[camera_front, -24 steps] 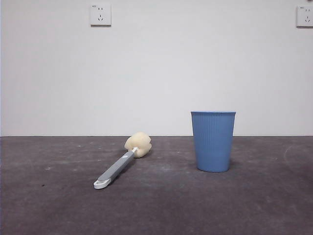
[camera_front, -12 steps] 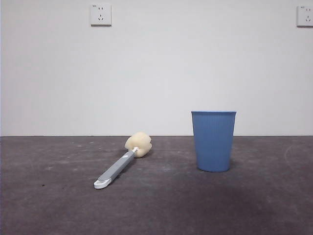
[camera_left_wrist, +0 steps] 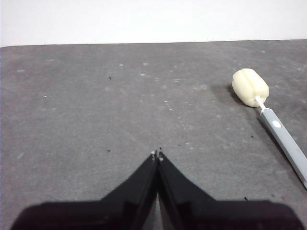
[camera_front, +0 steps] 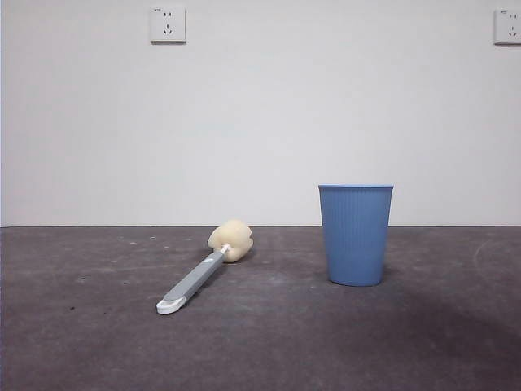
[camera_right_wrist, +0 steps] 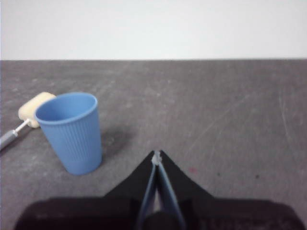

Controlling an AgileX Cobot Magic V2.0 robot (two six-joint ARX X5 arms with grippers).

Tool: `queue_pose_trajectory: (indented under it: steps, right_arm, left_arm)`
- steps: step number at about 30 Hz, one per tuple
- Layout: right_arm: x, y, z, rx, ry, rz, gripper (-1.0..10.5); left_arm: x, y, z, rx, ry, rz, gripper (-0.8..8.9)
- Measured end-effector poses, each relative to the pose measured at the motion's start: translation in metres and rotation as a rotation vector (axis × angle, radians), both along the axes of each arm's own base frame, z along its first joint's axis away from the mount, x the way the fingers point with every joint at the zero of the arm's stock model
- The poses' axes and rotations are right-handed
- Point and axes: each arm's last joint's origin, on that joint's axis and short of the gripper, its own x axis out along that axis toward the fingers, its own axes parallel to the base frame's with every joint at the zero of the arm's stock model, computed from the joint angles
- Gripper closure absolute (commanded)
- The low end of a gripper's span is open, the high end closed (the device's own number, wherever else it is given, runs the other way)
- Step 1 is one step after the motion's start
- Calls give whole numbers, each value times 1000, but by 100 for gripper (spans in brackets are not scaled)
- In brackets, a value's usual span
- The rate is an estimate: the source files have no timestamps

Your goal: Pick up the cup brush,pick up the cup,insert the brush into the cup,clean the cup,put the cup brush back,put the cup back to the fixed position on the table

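In the front view we see the cup brush [camera_front: 203,273] lying flat on the worktop [camera_front: 81,350], its sponge head at the far end and its white tip nearest us, to the left of the cup [camera_front: 355,235]. The cup stands upright, apart from the brush. Neither arm shows here, but our right arm has already begun to move.

In the left wrist view our left gripper [camera_left_wrist: 157,155] hangs clenched, its jaws pressed together over bare worktop, grasping nothing. The brush [camera_left_wrist: 273,124] lies well off to one side. The handle is slim and lies low on the surface, so we risk jaws that scrape the worktop or push the handle away instead of closing round it. The jaws must also part first; coming down clenched would only knock the brush.

In the right wrist view our right gripper [camera_right_wrist: 157,155] is likewise clenched and empty, with the cup [camera_right_wrist: 70,132] near it and the sponge head just behind the cup. The cup looks light and tapered, so we judge that an off-centre approach could tip or slide it towards the brush, and a hard squeeze could deform its wall.
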Motion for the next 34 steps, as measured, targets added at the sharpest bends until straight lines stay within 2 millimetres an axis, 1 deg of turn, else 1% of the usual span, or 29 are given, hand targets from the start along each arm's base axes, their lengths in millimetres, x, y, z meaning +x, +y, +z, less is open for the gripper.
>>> queue_pose_trajectory:
  steps: [8, 17, 34]
  right_arm:
    - [-1, 0, -28, 54, 49, -9, 947]
    - [0, 0, -29, 99, 53, -16, 947]
    - [0, 0, -29, 103, 54, -18, 947]
  left_arm:
    - [0, 0, 0, 0, 0, 0, 817]
    - [0, 0, 0, 0, 0, 0, 817]
    - [0, 0, 0, 0, 0, 0, 817]
